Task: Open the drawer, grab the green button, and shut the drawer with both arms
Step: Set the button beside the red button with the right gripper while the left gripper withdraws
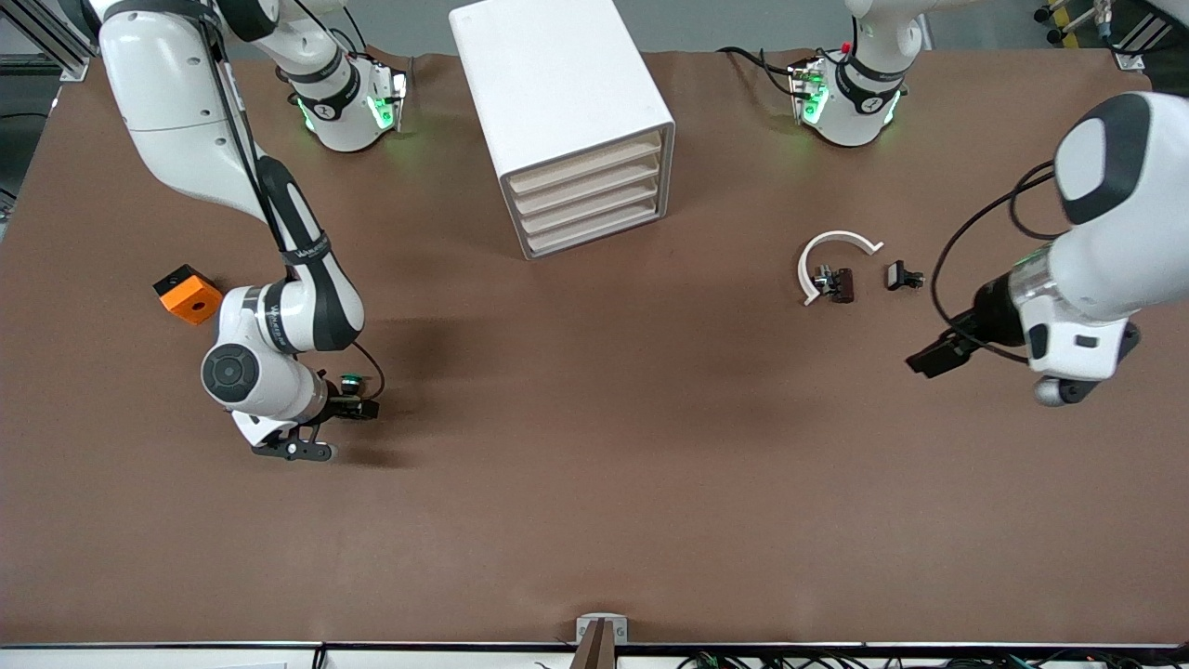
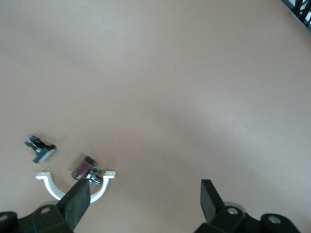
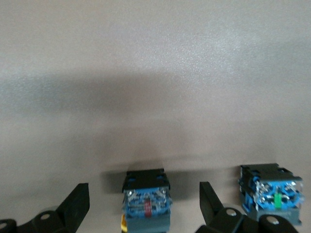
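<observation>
Right wrist view: end effector (image 3: 141, 206) open.

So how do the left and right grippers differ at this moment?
The right gripper is low at the table with a button block between its jaws, a gap on either side. The left gripper has only bare table between its jaws. The right gripper is near an orange block; the left gripper is near a white curved piece. Both have their jaws open.

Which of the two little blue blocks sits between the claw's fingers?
The red-marked block, between the right gripper's open fingers. The green-marked block lies outside them, beside one finger. The left gripper is moving, open.
</observation>
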Robot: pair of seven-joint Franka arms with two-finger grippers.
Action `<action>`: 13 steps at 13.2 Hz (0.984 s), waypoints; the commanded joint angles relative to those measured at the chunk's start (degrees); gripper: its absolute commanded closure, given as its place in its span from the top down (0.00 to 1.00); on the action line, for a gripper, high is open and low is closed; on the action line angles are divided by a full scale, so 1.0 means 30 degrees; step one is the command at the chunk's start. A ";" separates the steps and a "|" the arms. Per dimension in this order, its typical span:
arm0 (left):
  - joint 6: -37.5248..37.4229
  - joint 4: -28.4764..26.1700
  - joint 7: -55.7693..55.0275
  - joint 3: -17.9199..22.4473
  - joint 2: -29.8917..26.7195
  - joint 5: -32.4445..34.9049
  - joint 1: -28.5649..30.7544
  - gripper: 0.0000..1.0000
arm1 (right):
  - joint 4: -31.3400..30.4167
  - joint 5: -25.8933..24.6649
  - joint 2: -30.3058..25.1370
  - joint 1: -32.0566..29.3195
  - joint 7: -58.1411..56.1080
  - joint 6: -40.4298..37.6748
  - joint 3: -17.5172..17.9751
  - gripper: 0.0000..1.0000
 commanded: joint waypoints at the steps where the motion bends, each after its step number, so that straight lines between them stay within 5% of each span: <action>1: -0.0684 -0.0466 0.1505 -0.0204 -0.1240 0.0331 0.0922 1.00 | -0.0109 -0.0365 -0.2733 -0.0005 0.0298 -0.3393 0.0207 1.00; 9: -0.5368 0.0790 0.6577 0.0059 -0.2795 0.1796 0.1511 1.00 | -0.0080 -0.0365 -0.9972 -0.0618 0.0096 -1.0525 0.0177 1.00; 13: -0.5989 0.1204 0.7107 -0.0175 -0.3001 0.1883 0.1452 1.00 | 0.1174 -0.1184 -1.1766 -0.1496 -0.0139 -1.3126 0.0177 1.00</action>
